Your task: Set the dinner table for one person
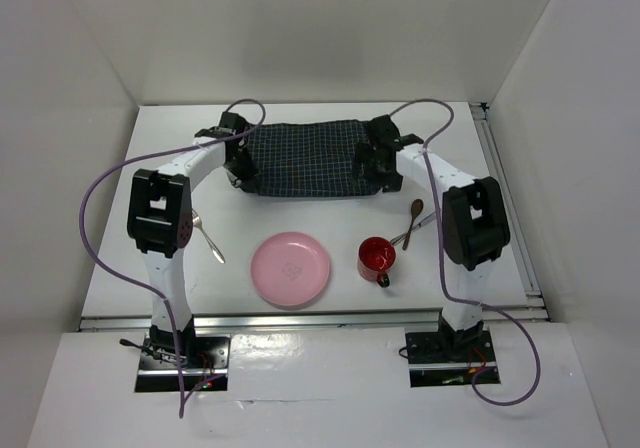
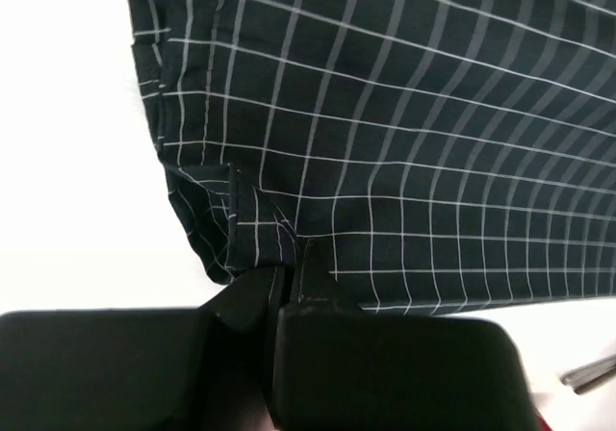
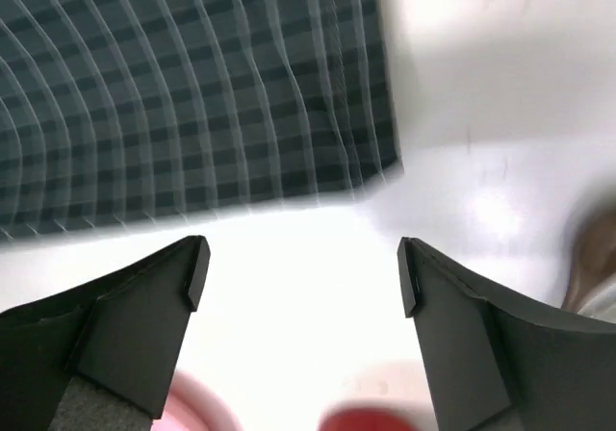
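A dark navy checked cloth lies spread at the back middle of the white dinner table. My left gripper is shut, pinching the cloth's near left corner; from above it sits at that corner. At the cloth's near right corner my right gripper stands open over bare table, holding nothing; the top view shows it there too. The right wrist view is blurred.
In front of the cloth sit a pink plate and a red mug. A wooden spoon and a metal utensil lie right of the mug. Another metal utensil lies left of the plate. Metal rails edge the table.
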Robot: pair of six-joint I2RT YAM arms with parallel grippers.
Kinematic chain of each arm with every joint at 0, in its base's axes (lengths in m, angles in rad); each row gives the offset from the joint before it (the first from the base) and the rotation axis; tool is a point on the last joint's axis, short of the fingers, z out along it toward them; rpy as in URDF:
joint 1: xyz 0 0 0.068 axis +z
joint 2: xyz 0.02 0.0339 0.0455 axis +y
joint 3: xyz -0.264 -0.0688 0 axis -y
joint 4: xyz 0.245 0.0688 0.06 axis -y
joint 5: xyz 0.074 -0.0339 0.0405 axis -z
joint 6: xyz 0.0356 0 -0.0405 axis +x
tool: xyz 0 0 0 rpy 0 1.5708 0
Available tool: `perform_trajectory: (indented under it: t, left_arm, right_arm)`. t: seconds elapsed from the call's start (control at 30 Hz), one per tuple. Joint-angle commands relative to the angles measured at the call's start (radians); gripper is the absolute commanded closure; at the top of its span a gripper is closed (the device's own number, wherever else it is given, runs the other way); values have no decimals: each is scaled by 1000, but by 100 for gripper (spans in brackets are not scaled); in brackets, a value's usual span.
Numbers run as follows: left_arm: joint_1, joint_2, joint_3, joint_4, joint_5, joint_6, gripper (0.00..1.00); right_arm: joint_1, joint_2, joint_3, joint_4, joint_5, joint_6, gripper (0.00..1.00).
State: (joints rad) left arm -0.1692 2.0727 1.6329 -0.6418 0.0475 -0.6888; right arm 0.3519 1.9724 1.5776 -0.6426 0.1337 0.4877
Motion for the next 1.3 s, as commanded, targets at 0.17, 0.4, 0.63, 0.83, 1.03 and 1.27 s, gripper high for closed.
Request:
perform_trajectory:
  t: [0.17, 0.4, 0.63, 0.83, 1.03, 1.27]
  left_arm:
    - [26, -31, -67, 16, 9, -25, 100]
    - [27, -31, -67, 16, 0, -25, 100]
    - [48, -49, -108, -4, -32, -25, 100]
    - [71, -76, -156, 30, -23, -6, 100]
    - [80, -76, -156, 30, -23, -6, 100]
    - [80, -76, -165, 30, -23, -6, 100]
  right_arm:
    - [-191, -256, -471, 329, -348, 236, 41]
    - [-225, -196, -512, 460, -463, 298, 44]
    - [-206, -101, -475, 503, -485, 321, 47]
    - [-176, -30, -409, 429, -410, 330, 58]
    - [-146, 6, -399, 437, -393, 350, 57]
    - [-81, 51, -355, 410, -378, 350, 68]
